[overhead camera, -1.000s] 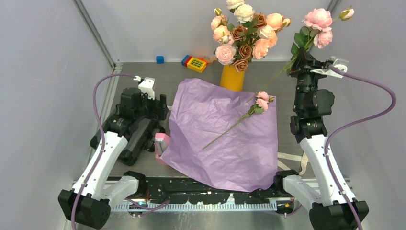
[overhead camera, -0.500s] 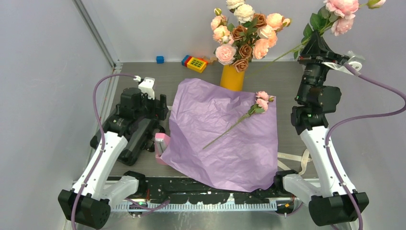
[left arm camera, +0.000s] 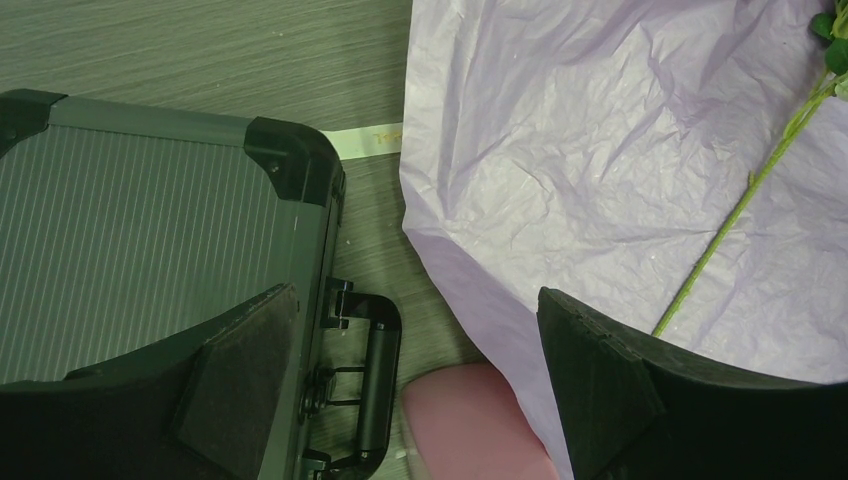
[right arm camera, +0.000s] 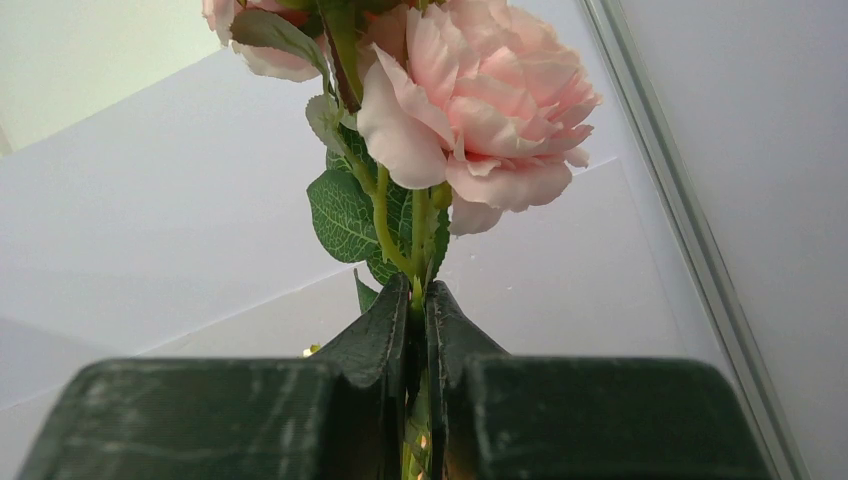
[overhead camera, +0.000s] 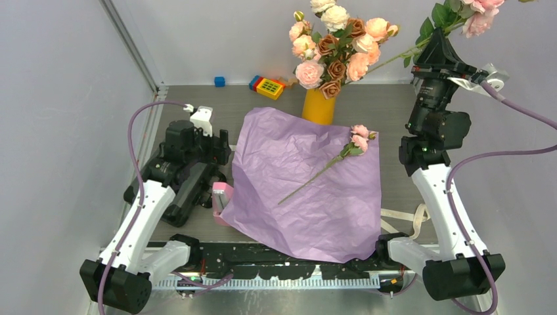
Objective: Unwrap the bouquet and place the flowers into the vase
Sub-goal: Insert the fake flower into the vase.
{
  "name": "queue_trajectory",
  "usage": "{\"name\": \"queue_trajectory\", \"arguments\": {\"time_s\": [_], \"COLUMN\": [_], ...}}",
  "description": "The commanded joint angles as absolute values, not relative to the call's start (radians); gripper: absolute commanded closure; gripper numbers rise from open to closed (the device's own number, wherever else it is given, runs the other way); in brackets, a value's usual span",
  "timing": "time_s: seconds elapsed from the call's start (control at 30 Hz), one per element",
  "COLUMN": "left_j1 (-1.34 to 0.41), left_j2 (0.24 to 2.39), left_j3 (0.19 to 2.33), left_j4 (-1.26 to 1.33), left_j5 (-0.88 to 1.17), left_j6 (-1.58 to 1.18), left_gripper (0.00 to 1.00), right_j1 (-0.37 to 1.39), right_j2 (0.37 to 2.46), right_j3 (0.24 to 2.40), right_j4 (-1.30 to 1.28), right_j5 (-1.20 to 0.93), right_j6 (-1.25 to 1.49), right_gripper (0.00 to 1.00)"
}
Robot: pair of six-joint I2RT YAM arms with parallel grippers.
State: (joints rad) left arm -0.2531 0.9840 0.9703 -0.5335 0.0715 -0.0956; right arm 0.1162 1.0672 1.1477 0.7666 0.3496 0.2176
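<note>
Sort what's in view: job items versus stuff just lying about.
Job: tall yellow-orange cylindrical vase holding roses; crinkled lilac paper sheet; pink rose sprig lying on it; leafy pink rose stem pinched in the right gripper.
Lying about: small blue cube; yellow-and-red toy block; ribbed black case; pink rounded object.

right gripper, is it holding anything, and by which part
The right gripper holds a pink flower by its green stem, pinched just below the leaves.
</note>
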Motion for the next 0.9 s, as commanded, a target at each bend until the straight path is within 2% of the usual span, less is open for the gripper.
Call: {"name": "queue_trajectory", "arguments": {"time_s": [0.0,0.27,0.87], "left_j1": [-0.249,-0.249,-0.249], "left_j2": [0.972,0.976,0.97], "left_j3": [0.968,0.965,0.963], "left_j4": [-0.502,-0.5,-0.499], "left_j5": [0.074,0.074,0.082], "left_j6": [-0.086,-0.086,-0.087], "left_gripper": [0.08,0.08,0.08], "right_j1": [0.121,0.121,0.143], "right_j2": [1.084,1.115,1.203], "right_j3": [1.195,1.199,1.26], "right_j4": [0.846,0.893,0.871], "right_j5": [0.355,0.399,0.295], "right_j6": [0.217,0.173,0.17], "right_gripper": [1.0,1.0,1.0]}}
